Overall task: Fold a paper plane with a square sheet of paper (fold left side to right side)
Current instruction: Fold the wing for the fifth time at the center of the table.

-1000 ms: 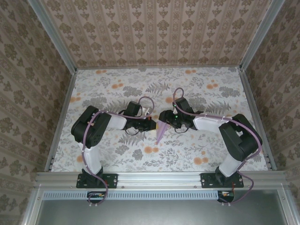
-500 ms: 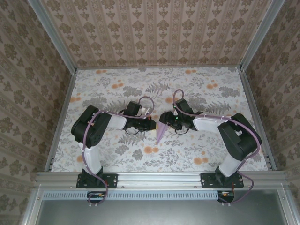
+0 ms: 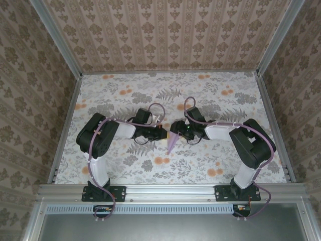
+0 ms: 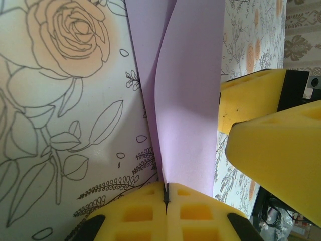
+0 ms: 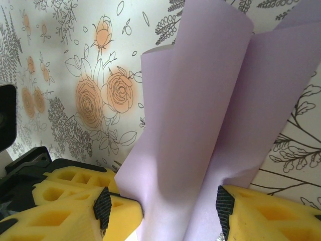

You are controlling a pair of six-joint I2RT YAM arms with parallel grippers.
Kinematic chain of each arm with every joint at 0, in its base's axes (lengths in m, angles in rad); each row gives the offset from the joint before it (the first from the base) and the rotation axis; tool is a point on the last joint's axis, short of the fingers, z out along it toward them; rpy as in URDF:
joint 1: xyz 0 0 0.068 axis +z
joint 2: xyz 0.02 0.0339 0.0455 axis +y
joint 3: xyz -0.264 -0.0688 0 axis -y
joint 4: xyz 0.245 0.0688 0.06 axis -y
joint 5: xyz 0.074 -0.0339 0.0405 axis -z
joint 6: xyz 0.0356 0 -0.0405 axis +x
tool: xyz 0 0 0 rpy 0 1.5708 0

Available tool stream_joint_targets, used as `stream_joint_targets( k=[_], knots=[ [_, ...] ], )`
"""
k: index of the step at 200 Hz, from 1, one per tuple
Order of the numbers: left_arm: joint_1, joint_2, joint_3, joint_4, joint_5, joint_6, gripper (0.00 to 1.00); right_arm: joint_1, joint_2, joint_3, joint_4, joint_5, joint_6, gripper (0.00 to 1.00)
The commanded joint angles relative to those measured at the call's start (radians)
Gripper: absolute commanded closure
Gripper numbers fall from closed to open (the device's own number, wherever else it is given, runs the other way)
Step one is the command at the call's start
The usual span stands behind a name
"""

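The paper plane [image 3: 171, 142] is a narrow pale lilac dart near the table's middle, its tip pointing toward the near edge. My left gripper [image 3: 163, 133] comes in from the left and is shut on its edge; in the left wrist view the yellow pads [image 4: 150, 211] pinch the lilac paper [image 4: 185, 100] at the crease. My right gripper [image 3: 176, 131] reaches in from the right. Its fingers [image 5: 118, 213] stand apart on either side of the curled paper [image 5: 210, 115], whose folds bulge between them.
The table [image 3: 115, 95] has a floral cloth with orange flower prints. Aluminium rails [image 3: 65, 120] and patterned walls enclose it on three sides. The right gripper's yellow fingers [image 4: 273, 145] crowd close beside the left one. Open cloth lies toward the far side.
The right arm's elbow has shifted slightly left and its gripper edged closer to the paper. The left arm and the paper have stayed put.
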Motion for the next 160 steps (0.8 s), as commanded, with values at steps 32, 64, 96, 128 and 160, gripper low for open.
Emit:
stream_joint_targets(
  k=[32, 64, 96, 128, 160],
  knots=[
    [-0.036, 0.035, 0.035, -0.024, -0.017, 0.041, 1.00, -0.004, 0.041, 0.005, 0.004, -0.026, 0.005, 0.39],
    [-0.037, 0.035, 0.039, -0.028, -0.020, 0.043, 1.00, -0.004, 0.045, 0.006, -0.004, -0.029, -0.001, 0.39],
    [-0.037, 0.046, 0.046, -0.041, -0.033, 0.045, 1.00, -0.004, 0.043, 0.005, -0.004, -0.032, -0.004, 0.39],
    [-0.036, 0.061, 0.053, -0.079, -0.068, 0.050, 1.00, -0.004, 0.031, 0.009, -0.020, -0.030, -0.017, 0.39],
    [-0.034, 0.061, 0.053, -0.072, -0.071, 0.049, 1.00, -0.003, 0.035, 0.015, -0.032, -0.032, -0.028, 0.39]
  ],
)
